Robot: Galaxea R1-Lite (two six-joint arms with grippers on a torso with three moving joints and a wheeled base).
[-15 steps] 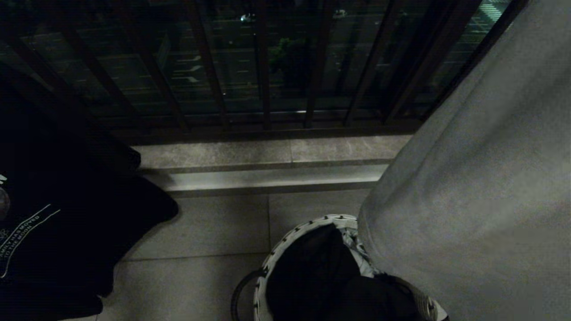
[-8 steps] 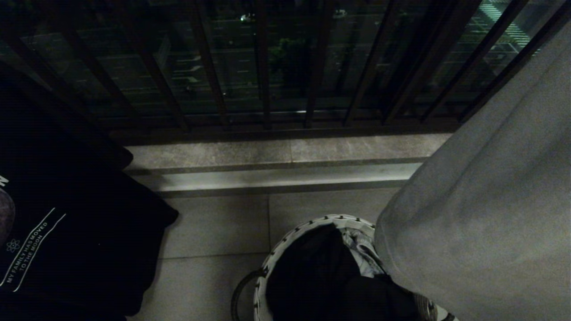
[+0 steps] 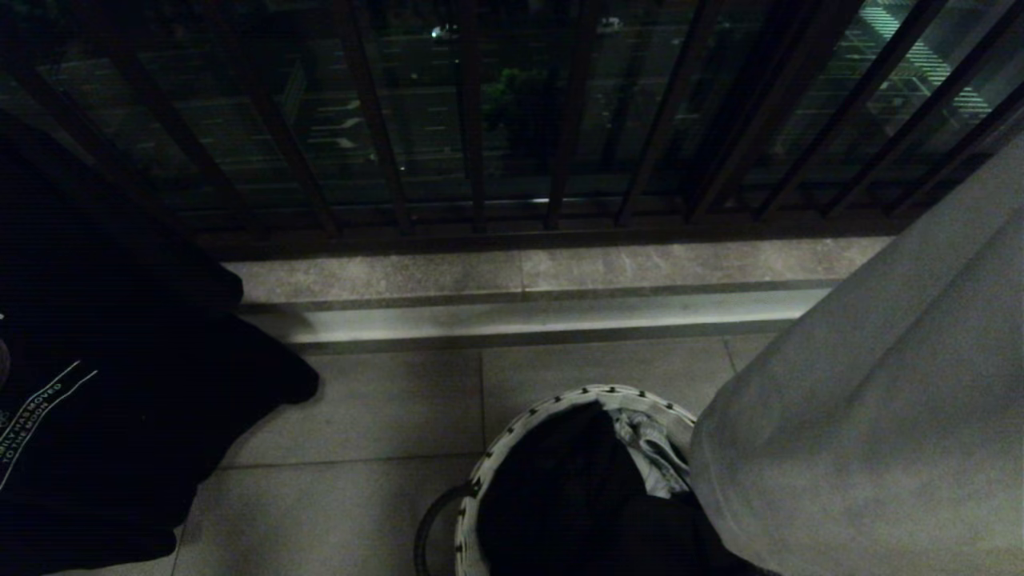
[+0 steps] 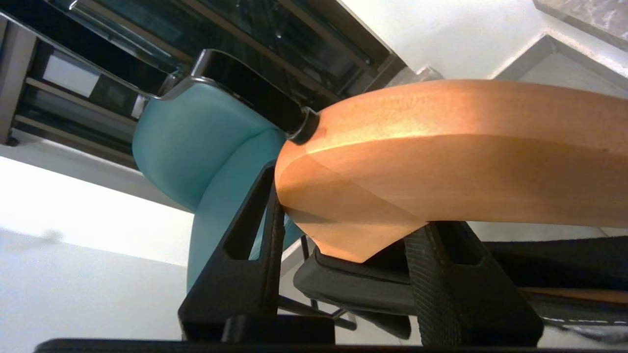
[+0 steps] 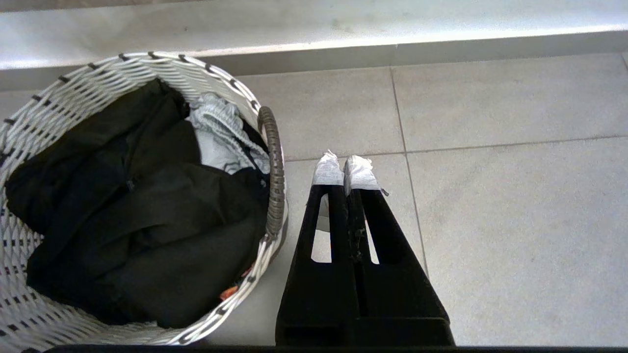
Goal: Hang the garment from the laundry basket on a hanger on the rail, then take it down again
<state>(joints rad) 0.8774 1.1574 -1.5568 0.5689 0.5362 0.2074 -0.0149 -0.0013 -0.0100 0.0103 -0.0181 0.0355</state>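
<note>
Your left gripper [image 4: 343, 230] clamps the wooden hanger [image 4: 456, 157], whose long axis runs toward frame right; your closed right gripper [image 5: 343, 171] hangs beside the laundry basket [image 5: 49, 93].

Open grey floor tiles [image 3: 384, 416] at 9 to 10 o'clock of the white woven laundry basket [image 3: 512, 436]. Hanging grey cloth [image 3: 880, 400] blocks its 3 o'clock side and covers part of the rim. Black printed T-shirt [image 3: 120, 400] hangs at far 9 o'clock. Dark metal railing [image 3: 472, 120] closes off 12 o'clock behind the stone kerb [image 3: 520, 300].
</note>
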